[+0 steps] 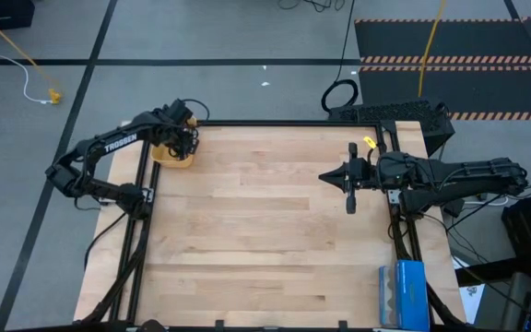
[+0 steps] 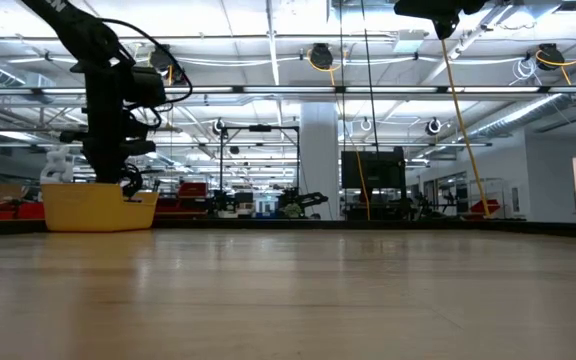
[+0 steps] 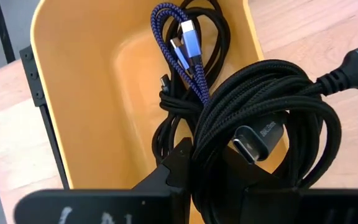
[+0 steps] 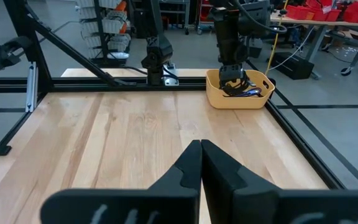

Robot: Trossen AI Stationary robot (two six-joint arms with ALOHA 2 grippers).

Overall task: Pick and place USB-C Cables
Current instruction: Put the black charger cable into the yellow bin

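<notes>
While the left gripper [image 3: 241,186] is held over the yellow bin [image 1: 175,155] at the table's far-left corner, a black bundled cable [image 3: 266,118] is clamped between its fingers, hanging just above the bin's opening. Two other cables are seen already lying inside: a blue-purple cable [image 3: 182,46] and a thin black cable [image 3: 166,102] beneath and beside it. The placing step is judged to be nearly complete, with only the release left.

For a clean release, the bundle should be lowered until most of its loops are below the rim, and centred over the bin's bare floor [image 3: 123,93] rather than over the wall. The jaws should be opened fully, then the arm raised straight up, so no loop is snagged on a finger and dragged out. A loose connector end [image 3: 353,65] is seen sticking out past the rim over the wood; it is likely to catch the edge unless the bundle is set deeper first.

The right gripper [image 4: 201,152] is parked over the table's right side, fingers pressed together, holding nothing.

Writing: "TROSSEN" is read in white on the left arm [image 1: 123,143] in the high view. Small print is seen on the grey USB-C plug [image 3: 257,140] but cannot be read. A blue box [image 1: 404,293] sits at the near-right edge; no label is legible.
</notes>
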